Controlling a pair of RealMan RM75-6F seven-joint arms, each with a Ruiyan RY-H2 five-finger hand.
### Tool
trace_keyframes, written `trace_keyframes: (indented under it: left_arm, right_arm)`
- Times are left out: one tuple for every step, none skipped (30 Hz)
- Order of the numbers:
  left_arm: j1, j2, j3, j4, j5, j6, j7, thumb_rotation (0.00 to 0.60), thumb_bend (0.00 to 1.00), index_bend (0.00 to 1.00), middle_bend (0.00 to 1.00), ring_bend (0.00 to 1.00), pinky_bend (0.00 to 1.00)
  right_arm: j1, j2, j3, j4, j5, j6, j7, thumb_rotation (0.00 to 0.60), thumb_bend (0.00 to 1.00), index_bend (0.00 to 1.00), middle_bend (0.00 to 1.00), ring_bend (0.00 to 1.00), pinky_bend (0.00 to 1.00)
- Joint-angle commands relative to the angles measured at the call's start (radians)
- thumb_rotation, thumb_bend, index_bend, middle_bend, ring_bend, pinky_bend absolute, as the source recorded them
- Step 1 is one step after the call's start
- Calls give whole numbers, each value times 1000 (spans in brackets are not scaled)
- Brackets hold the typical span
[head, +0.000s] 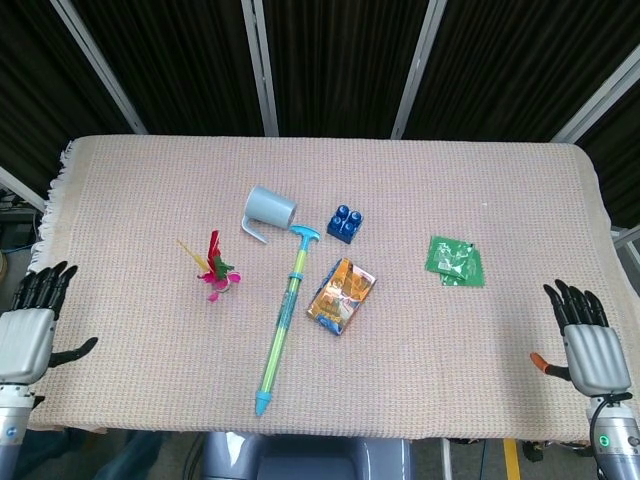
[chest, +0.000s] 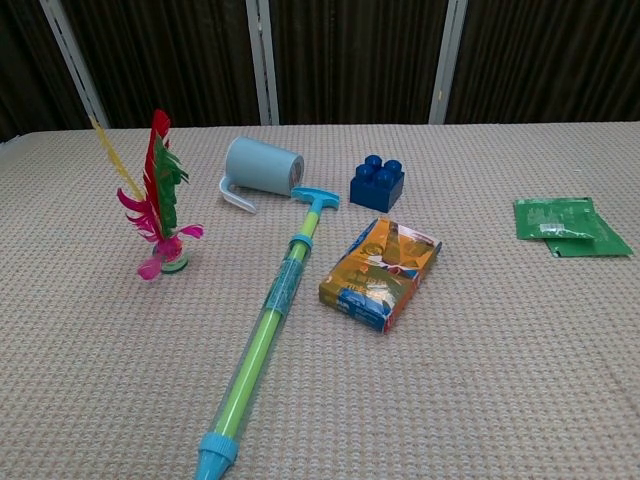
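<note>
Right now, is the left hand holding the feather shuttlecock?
No, the left hand is open at the table's near left edge, far from the feather shuttlecock, which stands alone on the cloth.

Blue block, green pkts

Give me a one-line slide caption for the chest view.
Feather shuttlecock standing upright on the table beside a tipped blue cup, toy water pump, snack box and blue brick.
</note>
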Motion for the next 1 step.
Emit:
trace_keyframes:
  left_arm:
    - [30, -11, 1, -7, -2, 23, 25, 595, 155, 0, 0, 0, 0]
  right_arm:
    - [-4, 0, -6, -3, -15, 12, -1, 600, 117, 0, 0, 0, 0]
